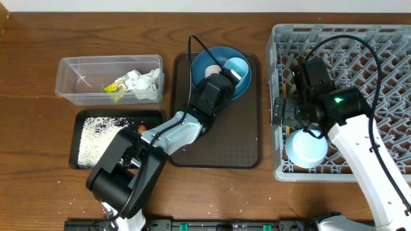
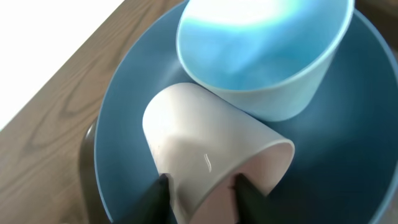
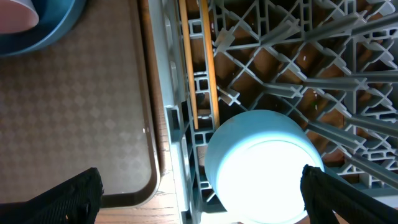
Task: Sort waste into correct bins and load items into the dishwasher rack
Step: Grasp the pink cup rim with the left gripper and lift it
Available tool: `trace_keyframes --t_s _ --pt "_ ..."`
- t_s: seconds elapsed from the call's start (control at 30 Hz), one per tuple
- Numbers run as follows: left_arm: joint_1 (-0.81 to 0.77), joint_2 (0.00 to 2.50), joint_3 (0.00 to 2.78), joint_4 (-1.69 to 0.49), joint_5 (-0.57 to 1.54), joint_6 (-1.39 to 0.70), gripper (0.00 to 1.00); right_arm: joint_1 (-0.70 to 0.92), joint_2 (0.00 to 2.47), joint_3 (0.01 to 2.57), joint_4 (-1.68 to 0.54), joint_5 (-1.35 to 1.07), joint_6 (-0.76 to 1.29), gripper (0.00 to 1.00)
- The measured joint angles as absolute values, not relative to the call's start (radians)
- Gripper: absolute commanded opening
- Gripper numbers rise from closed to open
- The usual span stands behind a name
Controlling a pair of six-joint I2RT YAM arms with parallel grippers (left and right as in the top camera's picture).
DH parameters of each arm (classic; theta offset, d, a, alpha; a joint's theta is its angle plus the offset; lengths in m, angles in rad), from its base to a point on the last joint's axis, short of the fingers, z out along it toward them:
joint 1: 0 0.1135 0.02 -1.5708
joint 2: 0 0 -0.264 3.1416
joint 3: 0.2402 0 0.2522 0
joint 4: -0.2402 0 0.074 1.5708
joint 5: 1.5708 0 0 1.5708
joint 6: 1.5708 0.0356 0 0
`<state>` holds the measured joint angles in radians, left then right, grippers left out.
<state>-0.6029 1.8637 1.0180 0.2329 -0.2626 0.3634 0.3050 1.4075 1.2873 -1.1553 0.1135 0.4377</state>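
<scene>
Wooden bench [image 1: 38, 38], seen from above.

- Grey dishwasher rack [image 1: 385, 58]: fills the right edge, far corner to near corner. Largest item.
- Brown serving tray [image 1: 225, 141]: mid-bench, just left of the rack.
- Clear tub [image 1: 77, 74]: toward the far left corner.
- Black tray [image 1: 151, 119]: just nearside of the tub, left of the serving tray.
- Dark-blue plate [image 1: 199, 64]: on the far end of the serving tray, carrying both cups.
- Light-blue bowl [image 1: 307, 149]: in the rack's near left corner, seemingly mouth down among the pegs.
- Right gripper [image 3: 200, 177]: hangs over the bowl, fingers spread wide, one either side of it, touching nothing.
- Light-blue cup [image 1: 236, 67]: upright on the plate, right side, touching the pink cup.
- Pink cup [image 2: 205, 137]: lying on its side on the plate, mouth toward the wrist camera.
- Left gripper [image 2: 202, 183]: fingers closing on the pink cup, one inside the mouth, one outside near the rim.
- Wooden chopsticks [image 3: 210, 74]: lying in the rack along its left wall, just beyond the bowl.
- Crumpled white-and-yellow wrapper [image 1: 135, 83]: inside the tub, right half. Printing on it too small to read.
- Carrot piece [image 1: 141, 128]: on the black tray, by the left arm.
- Rice grains [image 1: 99, 135]: spread over the left half of the black tray; a few strays on the bench near the near left corner.
</scene>
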Motion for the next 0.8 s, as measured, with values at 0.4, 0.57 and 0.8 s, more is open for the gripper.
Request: trace_keyframes --t_s 0.4,0.57,0.8 --pt "-0.602 1.864 1.018 0.236 -0.276 0.367 0.06 0.305 1.407 1.287 -1.155 0.114 0.438 0.99" --pt "-0.602 1.857 1.018 0.187 -0.276 0.353 0.06 0.305 1.407 1.287 -1.156 0.114 0.438 0.99" --pt "-0.603 1.728 1.018 0.054 -0.271 0.285 0.06 0.305 1.407 1.287 -1.155 0.114 0.438 0.99"
